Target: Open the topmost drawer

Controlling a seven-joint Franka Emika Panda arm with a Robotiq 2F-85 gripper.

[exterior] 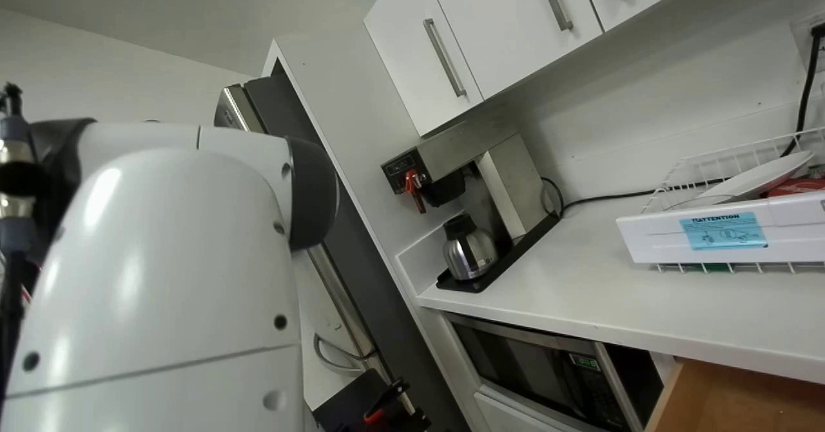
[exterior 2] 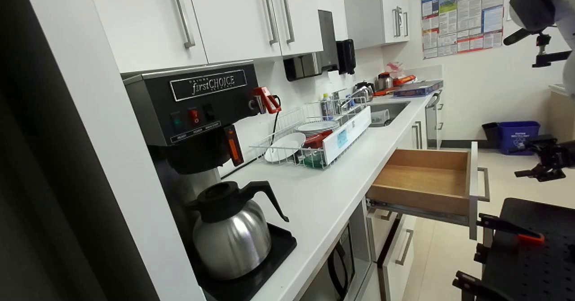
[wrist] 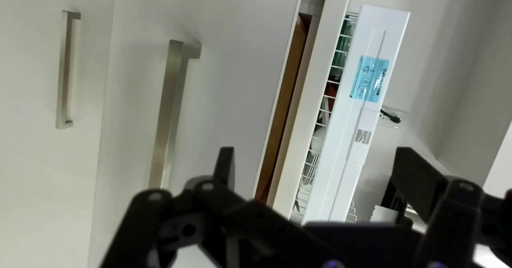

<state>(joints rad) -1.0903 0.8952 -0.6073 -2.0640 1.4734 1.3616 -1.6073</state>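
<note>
The topmost drawer (exterior 2: pixel 424 175) is pulled well out from under the counter in an exterior view, and its wooden inside shows no contents. Part of the drawer (exterior: pixel 741 396) also shows at the lower right in an exterior view. Its white front (wrist: pixel 236 72) and silver bar handle (wrist: pixel 167 116) are in the wrist view; the handle (exterior 2: pixel 484 184) also shows in an exterior view. My gripper (wrist: pixel 315 160) is open, with nothing between its fingers. The gripper (exterior 2: pixel 521 161) is in front of the drawer, apart from the handle.
A white dish rack (exterior 2: pixel 348 135) and a coffee maker (exterior 2: pixel 197 108) with a steel carafe (exterior 2: pixel 233 240) stand on the counter (exterior 2: pixel 314 188). A lower drawer (exterior 2: pixel 400 256) sits slightly out. A black perforated platform with clips (exterior 2: pixel 534 256) stands close in front of the drawers.
</note>
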